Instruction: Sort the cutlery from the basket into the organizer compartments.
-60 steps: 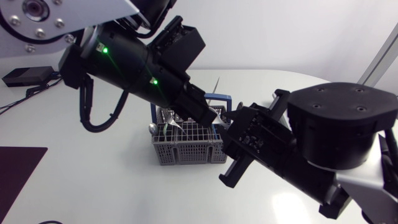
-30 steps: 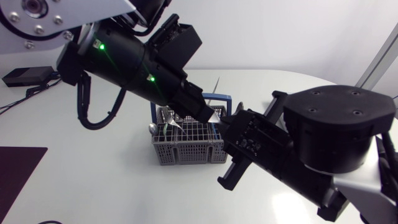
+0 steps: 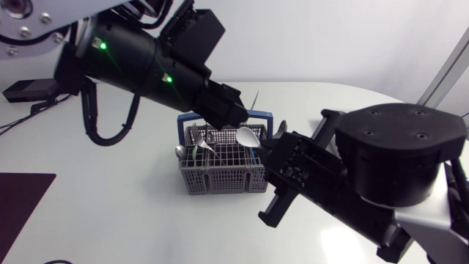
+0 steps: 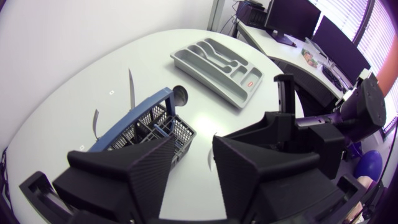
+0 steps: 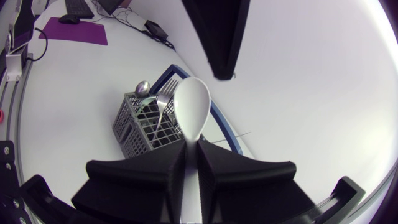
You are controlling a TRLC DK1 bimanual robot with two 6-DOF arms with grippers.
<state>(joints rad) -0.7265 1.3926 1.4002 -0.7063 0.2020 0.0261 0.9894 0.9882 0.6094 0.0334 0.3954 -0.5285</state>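
Note:
My right gripper (image 5: 193, 149) is shut on the handle of a silver spoon (image 5: 191, 109), whose bowl sticks out ahead of the fingers, above the grey cutlery basket (image 5: 140, 134). In the head view the spoon (image 3: 248, 136) hangs over the basket (image 3: 220, 174), with the right gripper (image 3: 270, 147) just right of it. My left gripper (image 3: 229, 111) stands open above and to the left of the spoon, holding nothing. The left wrist view has the left gripper (image 4: 193, 171) above the blue-handled basket (image 4: 146, 121), and the grey organizer (image 4: 217, 62) lies farther off on the table.
A fork (image 3: 199, 139), another spoon (image 3: 179, 152) and a knife (image 3: 254, 100) stand up in the basket. A dark purple mat (image 3: 22, 205) lies at the table's left edge. A black box with cables (image 3: 29, 89) sits at the far left.
The left gripper has let go of the spoon and drawn back up and to the left. The spoon's bowl now shows free, held by the right gripper alone.

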